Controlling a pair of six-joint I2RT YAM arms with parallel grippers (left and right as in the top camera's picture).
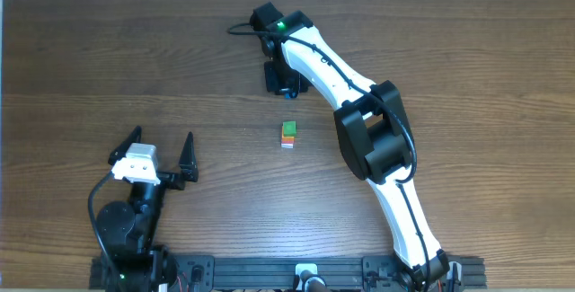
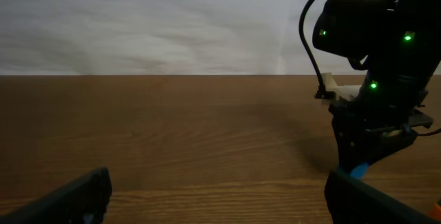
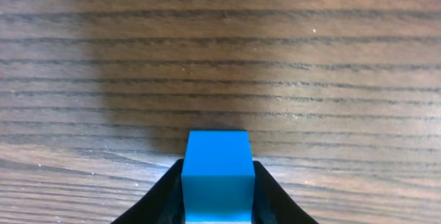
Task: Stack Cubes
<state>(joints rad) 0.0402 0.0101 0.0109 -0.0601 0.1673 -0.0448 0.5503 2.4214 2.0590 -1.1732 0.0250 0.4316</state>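
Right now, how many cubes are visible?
4. A blue cube in the jaws of the right gripper; a green cube, orange cube and white cube stacked mid-table. The right arm may hide more.

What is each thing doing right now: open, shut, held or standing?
Blue cube: held between the right gripper's fingers.
Right gripper: shut on the blue cube.
Left gripper: open, holding nothing.
Cube stack: standing upright on the table, green cube on top, apart from both grippers.
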